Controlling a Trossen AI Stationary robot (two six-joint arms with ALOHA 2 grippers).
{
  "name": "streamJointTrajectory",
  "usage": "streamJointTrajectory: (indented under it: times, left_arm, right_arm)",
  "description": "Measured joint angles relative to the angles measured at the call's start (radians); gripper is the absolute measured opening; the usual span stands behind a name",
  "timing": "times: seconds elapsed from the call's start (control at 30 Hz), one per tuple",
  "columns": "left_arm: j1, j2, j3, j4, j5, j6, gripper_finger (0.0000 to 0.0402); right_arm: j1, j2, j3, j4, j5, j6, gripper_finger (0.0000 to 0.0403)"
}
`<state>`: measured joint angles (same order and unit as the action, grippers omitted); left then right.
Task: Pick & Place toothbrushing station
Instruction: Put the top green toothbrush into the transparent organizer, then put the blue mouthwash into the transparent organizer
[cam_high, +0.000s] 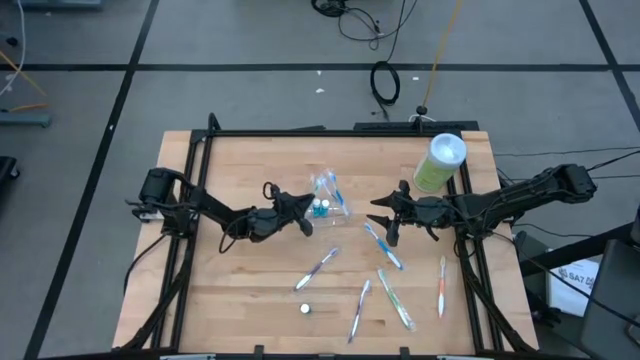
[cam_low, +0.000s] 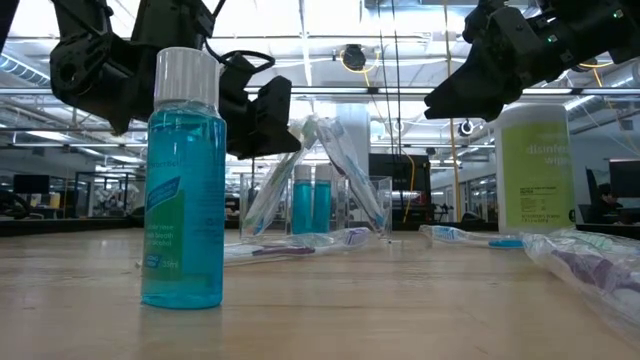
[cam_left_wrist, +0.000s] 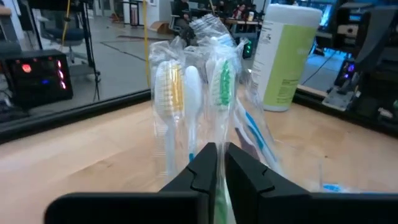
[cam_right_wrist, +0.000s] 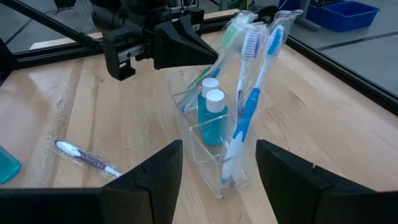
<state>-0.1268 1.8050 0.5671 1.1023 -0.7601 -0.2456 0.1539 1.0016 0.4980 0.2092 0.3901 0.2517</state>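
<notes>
Overhead, table-level and both wrist views share the clear cup (cam_high: 327, 200).

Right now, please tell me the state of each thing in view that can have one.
clear holder: upright, holding wrapped toothbrushes and two small blue bottles.
left gripper: beside the holder's toothbrushes, fingers nearly closed.
right gripper: open, empty.
blue bottle: upright, capped.
green canister: upright, lid on.
loose toothbrushes: lying flat, wrapped.

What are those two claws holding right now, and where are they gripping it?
The left gripper pinches a wrapped green toothbrush high on its handle, in the clear holder. The right gripper is open, holding nothing.
</notes>
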Motion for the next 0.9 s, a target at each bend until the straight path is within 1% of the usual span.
streamJointTrajectory:
  times: [0.23,0.4,0.53,0.7,0.8,0.9]
  left_arm:
    - [0.0,0.0,0.0,-0.002,0.0,-0.086,0.0082]
    - [-0.011,0.0,0.0,-0.003,0.001,-0.176,0.0109]
    - [-0.035,0.0,0.0,-0.002,0.0,-0.138,0.0122]
    - [-0.072,-0.021,0.0,-0.007,-0.031,-0.095,0.0124]
    - [-0.097,-0.067,0.0,-0.047,-0.088,-0.065,0.0124]
    - [-0.122,-0.15,0.0,-0.146,-0.154,-0.063,0.0124]
  right_arm:
    - [0.0,0.0,0.0,0.0,0.0,-0.001,0.0196]
    - [0.0,0.0,0.0,0.0,0.0,-0.002,0.0196]
    - [0.0,0.0,0.0,0.0,0.0,-0.002,0.0196]
    - [0.0,0.0,0.0,-0.002,-0.001,-0.002,0.0196]
    - [0.003,0.0,0.0,-0.004,-0.002,-0.001,0.0196]
    - [0.012,0.0,0.0,-0.004,-0.002,0.021,0.0196]
